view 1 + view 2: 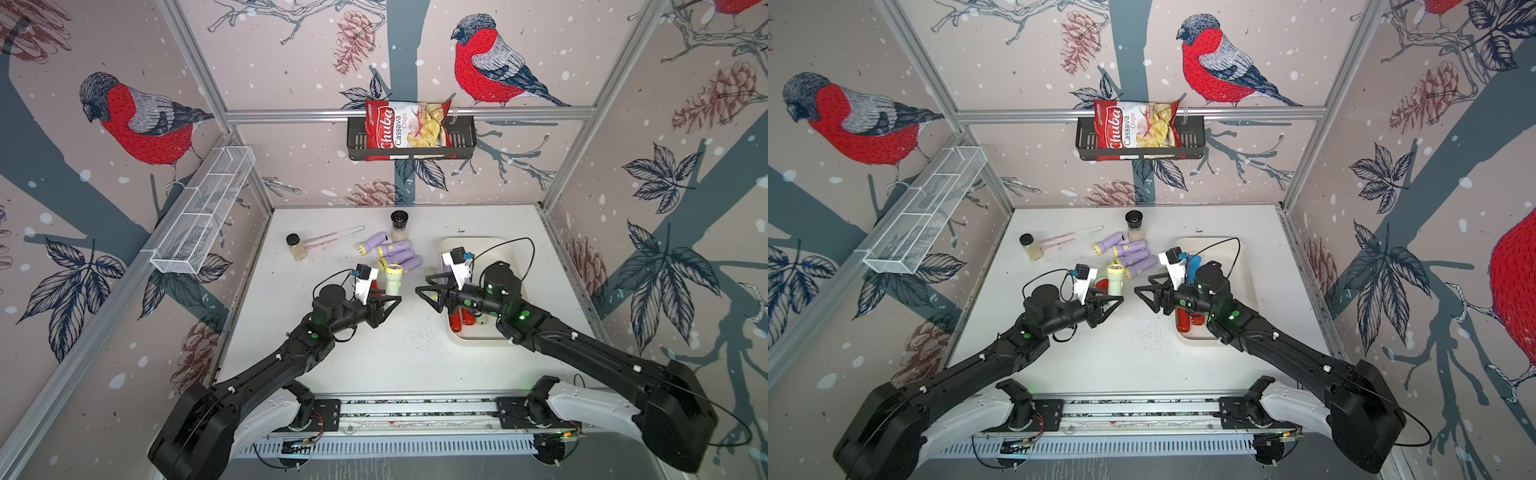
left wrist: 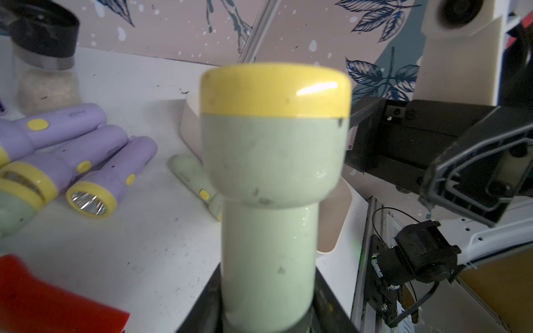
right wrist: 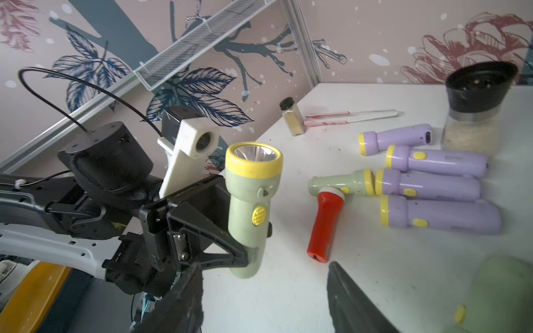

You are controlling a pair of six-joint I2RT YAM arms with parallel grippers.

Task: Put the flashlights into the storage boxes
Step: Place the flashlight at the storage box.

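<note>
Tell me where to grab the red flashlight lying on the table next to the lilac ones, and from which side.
Grip the red flashlight by its straight handle, about midway, coming down from above and closing across its width. It lies flat, so the top is open. Its wider head end is crowded by a green flashlight lying there, while bare table flanks the handle on both sides.

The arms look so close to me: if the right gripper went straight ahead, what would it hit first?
Probably the pale green flashlight clamped in the left gripper, which sits just ahead of it; depth is hard to judge.
</note>
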